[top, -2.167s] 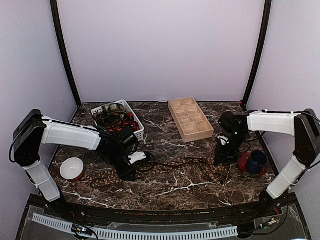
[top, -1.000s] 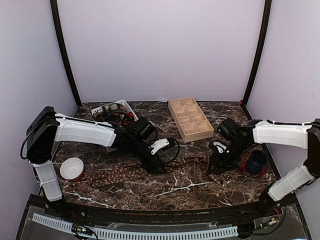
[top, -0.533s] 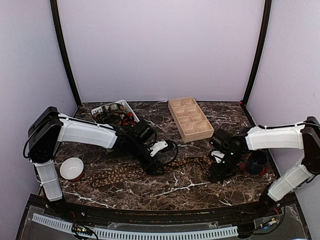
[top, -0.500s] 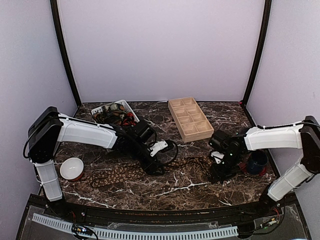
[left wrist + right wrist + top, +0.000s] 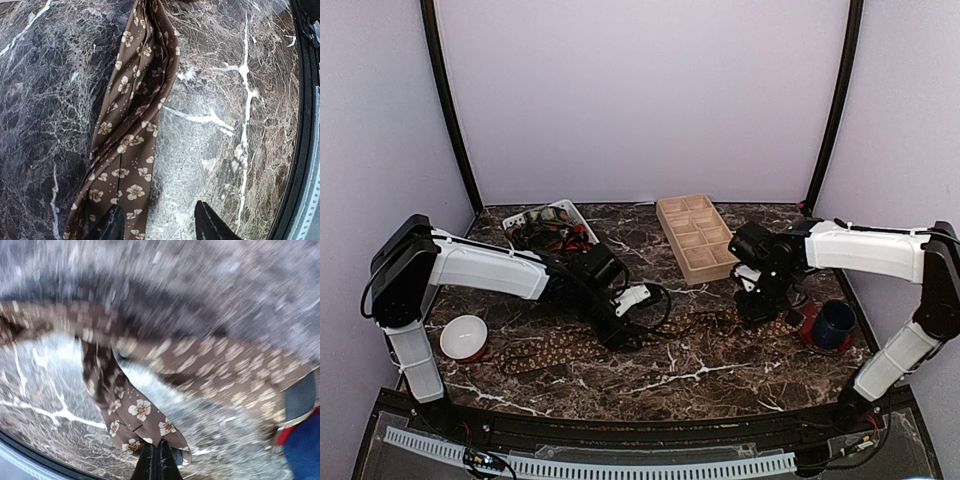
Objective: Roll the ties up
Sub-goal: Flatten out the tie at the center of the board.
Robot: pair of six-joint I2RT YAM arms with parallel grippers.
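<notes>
A brown tie with tan flowers (image 5: 555, 347) lies lengthwise across the marble table, from front left to the right of centre. My left gripper (image 5: 623, 338) is open just above its middle; in the left wrist view (image 5: 157, 227) the tie (image 5: 135, 125) runs under the left finger and the right finger stands over bare marble. My right gripper (image 5: 753, 310) is shut on the tie's narrow end (image 5: 140, 410), held a little above the table; its fingertips (image 5: 157, 462) pinch the fabric. Other red and dark ties (image 5: 548, 238) are piled in a white basket.
The white basket (image 5: 596, 255) stands at the back left. A wooden compartment tray (image 5: 700, 238) is at the back centre. A white bowl (image 5: 465, 337) is at the front left. A blue cup on a red saucer (image 5: 835, 322) stands right of my right gripper.
My right gripper has moved back and up from the table, taking the tie's narrow end with it. My left gripper has shifted slightly left along the tie.
</notes>
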